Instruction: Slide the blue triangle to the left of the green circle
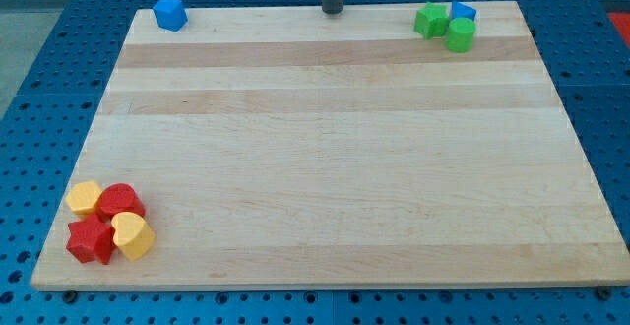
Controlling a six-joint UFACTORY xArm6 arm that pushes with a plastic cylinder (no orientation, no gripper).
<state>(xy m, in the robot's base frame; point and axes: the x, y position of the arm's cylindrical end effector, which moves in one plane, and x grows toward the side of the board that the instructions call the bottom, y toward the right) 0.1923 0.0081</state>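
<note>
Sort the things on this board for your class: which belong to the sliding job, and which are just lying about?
Job: blue triangle, green circle, my tip at the top edge, left of both.

Lying about: green star, blue block, red and yellow cluster.

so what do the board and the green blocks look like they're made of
The board looks like pale wood, matte: lengthwise grain and strips of differing tone show. The green circle and the other green block look like moulded plastic, with uniform saturated colour and a slight sheen, though painted wood can't be ruled out.
</note>
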